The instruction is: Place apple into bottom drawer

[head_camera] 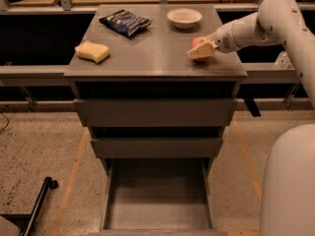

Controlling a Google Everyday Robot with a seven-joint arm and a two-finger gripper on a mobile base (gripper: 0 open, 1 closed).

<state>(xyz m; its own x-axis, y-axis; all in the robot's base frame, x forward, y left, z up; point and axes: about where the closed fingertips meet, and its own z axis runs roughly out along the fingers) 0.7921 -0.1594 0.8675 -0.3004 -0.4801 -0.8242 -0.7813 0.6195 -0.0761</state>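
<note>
We locate the gripper (198, 52) in the upper right of the frame, over the right side of the cabinet top (147, 58). Its fingers are closing around the apple (196, 43). The bottom drawer (157, 203) stands pulled open at lower centre.

Three drawers (156, 147), one bowl (184, 17), one gripper (201, 53) at apple (198, 43)

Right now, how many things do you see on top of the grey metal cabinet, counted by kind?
Pale yellow sponge: 1
Dark blue snack bag: 1
Round white bowl: 1
Small red apple: 1, with the pincer at it, near the top's right edge
Total: 4
</note>
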